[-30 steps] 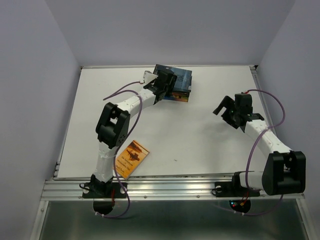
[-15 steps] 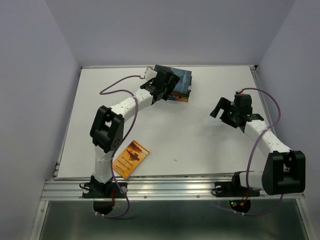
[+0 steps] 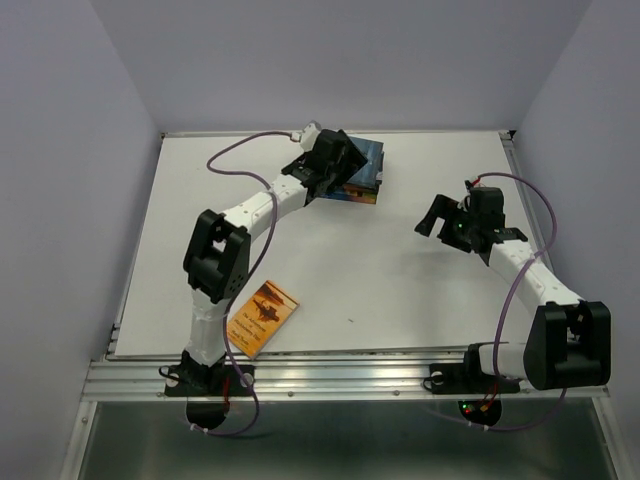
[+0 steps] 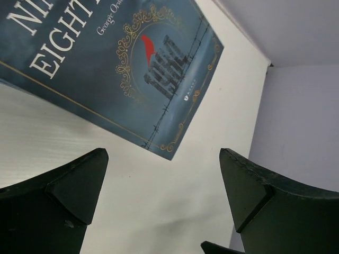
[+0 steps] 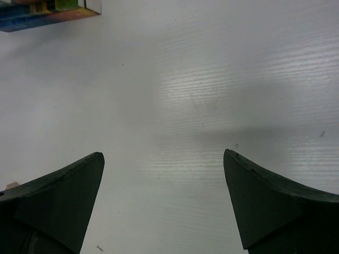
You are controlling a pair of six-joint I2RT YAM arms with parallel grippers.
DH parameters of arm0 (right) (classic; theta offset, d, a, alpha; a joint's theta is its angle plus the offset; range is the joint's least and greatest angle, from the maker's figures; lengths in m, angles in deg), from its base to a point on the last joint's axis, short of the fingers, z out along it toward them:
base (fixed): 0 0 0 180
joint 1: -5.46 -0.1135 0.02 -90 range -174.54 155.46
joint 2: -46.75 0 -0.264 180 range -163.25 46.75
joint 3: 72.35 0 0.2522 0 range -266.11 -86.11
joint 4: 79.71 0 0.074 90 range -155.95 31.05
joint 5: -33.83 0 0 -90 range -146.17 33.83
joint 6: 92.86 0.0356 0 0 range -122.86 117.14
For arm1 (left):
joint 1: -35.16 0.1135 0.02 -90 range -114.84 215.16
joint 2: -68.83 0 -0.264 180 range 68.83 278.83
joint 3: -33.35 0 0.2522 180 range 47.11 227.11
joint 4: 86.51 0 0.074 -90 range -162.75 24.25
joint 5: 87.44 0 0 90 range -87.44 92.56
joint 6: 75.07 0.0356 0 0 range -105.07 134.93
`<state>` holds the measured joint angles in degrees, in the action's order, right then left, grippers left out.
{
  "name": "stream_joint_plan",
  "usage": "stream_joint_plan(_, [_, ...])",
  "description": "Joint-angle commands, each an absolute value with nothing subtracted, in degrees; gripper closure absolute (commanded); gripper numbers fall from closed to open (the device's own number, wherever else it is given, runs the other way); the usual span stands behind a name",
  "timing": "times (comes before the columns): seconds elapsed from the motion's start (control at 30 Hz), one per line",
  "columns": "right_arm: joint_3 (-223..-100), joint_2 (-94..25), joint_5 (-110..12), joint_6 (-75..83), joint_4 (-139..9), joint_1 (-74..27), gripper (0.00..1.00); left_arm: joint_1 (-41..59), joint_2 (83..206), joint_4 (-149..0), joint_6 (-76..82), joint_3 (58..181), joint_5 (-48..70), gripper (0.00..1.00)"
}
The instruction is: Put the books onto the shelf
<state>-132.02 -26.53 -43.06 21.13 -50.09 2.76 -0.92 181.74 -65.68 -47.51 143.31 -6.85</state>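
A stack of books (image 3: 362, 172) lies flat at the back middle of the white table; its top cover is dark blue with gold ornament (image 4: 122, 63). My left gripper (image 3: 338, 166) hovers over the stack's left part, open, with nothing between its fingers (image 4: 164, 180). An orange book (image 3: 263, 316) lies alone near the front left, beside the left arm's base. My right gripper (image 3: 440, 216) is open over bare table right of the stack (image 5: 164, 180). A corner of the stack (image 5: 47, 13) shows at the top left of the right wrist view. The shelf is out of view.
Lilac walls close in the table (image 3: 400, 280) at the back and on both sides. An aluminium rail (image 3: 350, 375) runs along the front edge with both arm bases on it. Purple cables loop off each arm.
The left gripper has opened wider over the stack, and its wrist has lifted and swung toward the back wall. The right gripper has drifted slightly left, still open.
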Motion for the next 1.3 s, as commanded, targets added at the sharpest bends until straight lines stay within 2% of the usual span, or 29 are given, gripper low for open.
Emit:
stream_joint_plan(0.0, [-131.4,-26.2,-43.5,19.9,-52.3,2.8,0.00,-1.1,186.2,-65.8,-41.7,149.6,-2.8,0.01])
stream_joint_plan(0.47, [-131.4,-26.6,-46.7,20.4,-52.1,2.8,0.00,-2.4,195.7,-65.1,-39.0,162.8,-0.3,0.01])
stream_joint_plan(0.77, [-131.6,-26.7,-48.0,20.2,-51.7,2.8,0.00,-2.8,197.9,-63.3,-37.9,166.7,1.1,0.01])
stream_joint_plan(0.87, [-131.8,-26.3,-46.8,18.8,-51.8,2.8,0.00,-2.8,194.8,-62.3,-36.0,164.4,2.3,0.01])
stream_joint_plan(1.07, [-130.1,-22.5,-38.6,14.8,-55.8,1.4,0.00,-2.8,181.3,-65.2,-29.5,148.2,-2.7,0.01])
stream_joint_plan(1.27, [-129.4,-20.4,-36.5,6.8,-58.8,-12.0,0.00,-1.6,166.1,-60.6,-30.3,131.2,-12.8,0.01])
